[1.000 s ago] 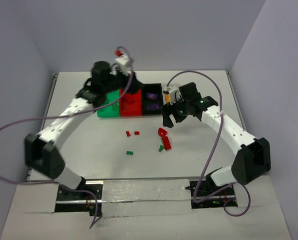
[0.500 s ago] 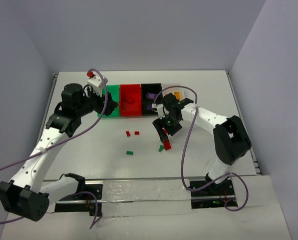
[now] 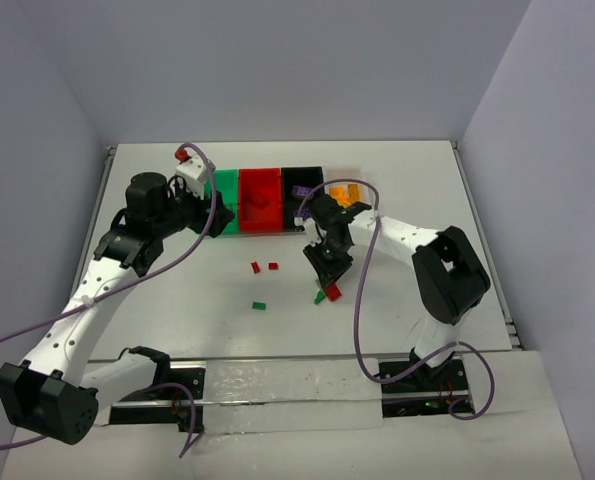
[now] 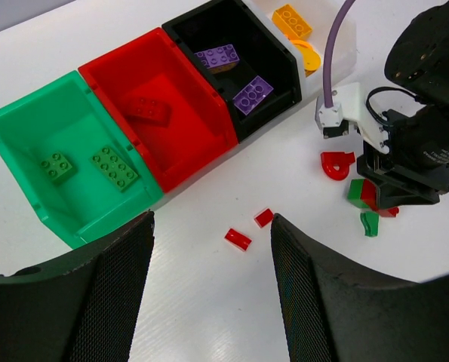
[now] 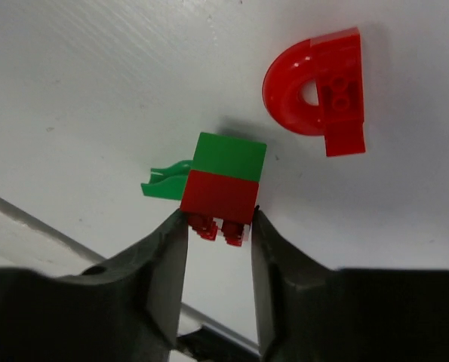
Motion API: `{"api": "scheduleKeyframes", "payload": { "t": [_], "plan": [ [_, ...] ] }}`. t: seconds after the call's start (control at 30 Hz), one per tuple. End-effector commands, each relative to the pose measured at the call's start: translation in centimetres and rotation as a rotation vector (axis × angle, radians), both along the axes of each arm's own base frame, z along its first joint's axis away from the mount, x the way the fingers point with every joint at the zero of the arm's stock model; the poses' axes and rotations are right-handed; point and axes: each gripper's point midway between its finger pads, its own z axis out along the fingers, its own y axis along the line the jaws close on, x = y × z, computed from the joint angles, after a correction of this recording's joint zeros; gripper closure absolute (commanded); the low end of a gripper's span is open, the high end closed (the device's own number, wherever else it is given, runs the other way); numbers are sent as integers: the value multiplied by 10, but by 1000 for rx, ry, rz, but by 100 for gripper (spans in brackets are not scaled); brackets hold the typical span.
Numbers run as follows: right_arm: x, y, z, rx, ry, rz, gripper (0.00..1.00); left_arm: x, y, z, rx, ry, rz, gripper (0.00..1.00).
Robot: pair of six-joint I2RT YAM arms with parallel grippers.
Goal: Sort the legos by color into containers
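My right gripper [image 5: 218, 219] is down on the table with its jaws shut on a red brick [image 5: 219, 194] that is joined to a green brick [image 5: 229, 157]. A green curved piece [image 5: 164, 185] lies beside them and a red arch piece [image 5: 322, 90] a little farther off. My left gripper [image 4: 211, 222] hangs open above the table in front of the containers, with two small red plates [image 4: 238, 239] below it. The green bin [image 4: 28, 151] holds two green bricks, the red bin [image 4: 201, 143] one red brick, the black bin [image 4: 284, 68] two purple plates.
The clear bin [image 3: 345, 192] at the row's right end holds orange pieces. A small green plate [image 3: 260, 306] lies alone toward the near side. The right arm's purple cable [image 3: 362, 290] loops over the table to the right of the pile.
My right gripper has come down onto the pile and closed round the red brick. The left arm pulled back from over the bins.
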Motion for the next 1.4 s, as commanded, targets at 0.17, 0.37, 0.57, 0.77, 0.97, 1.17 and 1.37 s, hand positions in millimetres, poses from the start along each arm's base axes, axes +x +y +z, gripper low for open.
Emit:
{"api": "scheduleKeyframes", "payload": {
  "t": [0.17, 0.37, 0.57, 0.77, 0.97, 1.17, 1.37],
  "plan": [
    [-1, 2, 19, 45, -39, 26, 98, -4, -1, -7, -13, 33, -18, 31],
    [8, 12, 84, 230, -173, 112, 100, -32, -17, 0, -111, 102, -200, 26],
    [3, 51, 174, 557, -265, 264, 100, -87, -52, 30, -326, 187, -603, 23],
    [-10, 82, 231, 784, -285, 366, 100, -95, -61, 44, -408, 169, -692, 20],
    [-28, 101, 259, 887, -253, 439, 100, -100, -69, 47, -439, 168, -733, 19],
    [-33, 109, 264, 899, -245, 465, 100, -118, -83, 36, -423, 209, -815, 19],
    [-44, 116, 267, 914, -226, 503, 100, -113, -89, 36, -430, 211, -800, 20]
  ]
}}
